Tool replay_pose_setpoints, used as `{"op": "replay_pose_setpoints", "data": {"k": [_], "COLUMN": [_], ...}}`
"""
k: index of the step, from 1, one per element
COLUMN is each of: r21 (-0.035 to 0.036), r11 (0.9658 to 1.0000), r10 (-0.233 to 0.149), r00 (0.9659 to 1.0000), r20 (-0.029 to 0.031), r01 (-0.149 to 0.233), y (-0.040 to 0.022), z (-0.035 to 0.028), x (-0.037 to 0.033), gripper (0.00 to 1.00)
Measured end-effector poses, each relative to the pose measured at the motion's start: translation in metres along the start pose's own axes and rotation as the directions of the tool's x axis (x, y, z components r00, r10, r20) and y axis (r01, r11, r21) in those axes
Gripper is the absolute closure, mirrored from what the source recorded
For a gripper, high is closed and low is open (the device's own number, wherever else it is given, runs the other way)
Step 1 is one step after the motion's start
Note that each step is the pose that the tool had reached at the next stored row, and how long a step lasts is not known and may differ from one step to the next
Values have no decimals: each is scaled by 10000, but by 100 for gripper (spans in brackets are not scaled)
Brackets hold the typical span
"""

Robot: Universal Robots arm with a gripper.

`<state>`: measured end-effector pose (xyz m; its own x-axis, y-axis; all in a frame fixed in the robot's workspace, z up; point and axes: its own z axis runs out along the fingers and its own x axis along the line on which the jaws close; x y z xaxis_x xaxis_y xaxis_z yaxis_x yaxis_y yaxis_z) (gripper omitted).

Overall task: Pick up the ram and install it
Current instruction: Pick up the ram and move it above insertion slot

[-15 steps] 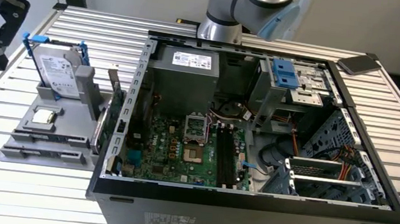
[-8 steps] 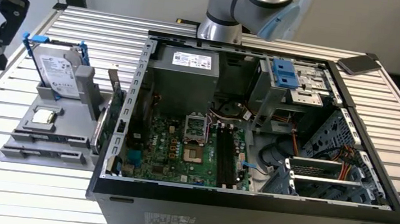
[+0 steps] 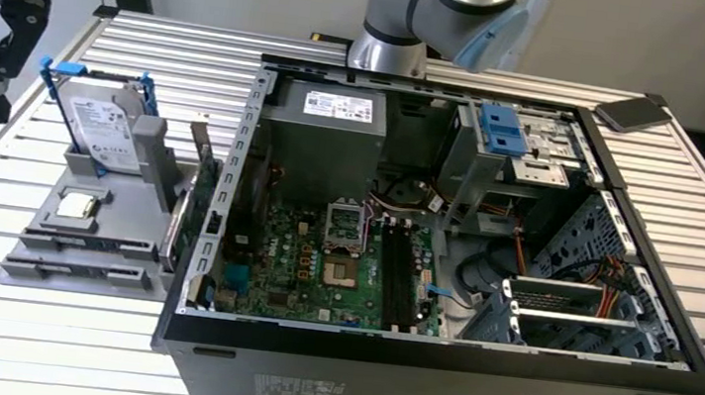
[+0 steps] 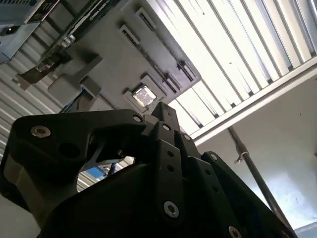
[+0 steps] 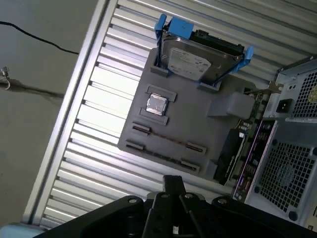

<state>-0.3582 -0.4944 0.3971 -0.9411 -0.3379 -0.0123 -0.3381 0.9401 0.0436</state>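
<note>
The hand (image 5: 173,184) hangs clear of the gray tray (image 5: 198,116); its fingers are closed. The ram (image 5: 166,138) seems to stand on edge in the tray's clips. It is thin, so a skewed approach could miss or bend it.

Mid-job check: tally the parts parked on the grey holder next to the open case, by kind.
Hard drive in blue bracket: 1
Processor chip: 1
Upright green card: 1
Thin edge-on strips between the clip pairs, possibly ram: 2
Total: 5
</note>
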Motion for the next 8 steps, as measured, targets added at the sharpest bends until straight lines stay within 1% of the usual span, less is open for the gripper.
{"op": "replay_pose_setpoints", "data": {"k": [2, 4, 8], "r21": [2, 6, 31], "r11": [9997, 9986, 9940], "r10": [-256, -534, -1095], "r00": [9997, 9986, 9940], "r20": [-12, -28, -67], "r01": [256, 534, 1095], "y": [0, 1, 4], "z": [0, -1, -2], "x": [1, 2, 3], "gripper": [100, 100, 100]}}
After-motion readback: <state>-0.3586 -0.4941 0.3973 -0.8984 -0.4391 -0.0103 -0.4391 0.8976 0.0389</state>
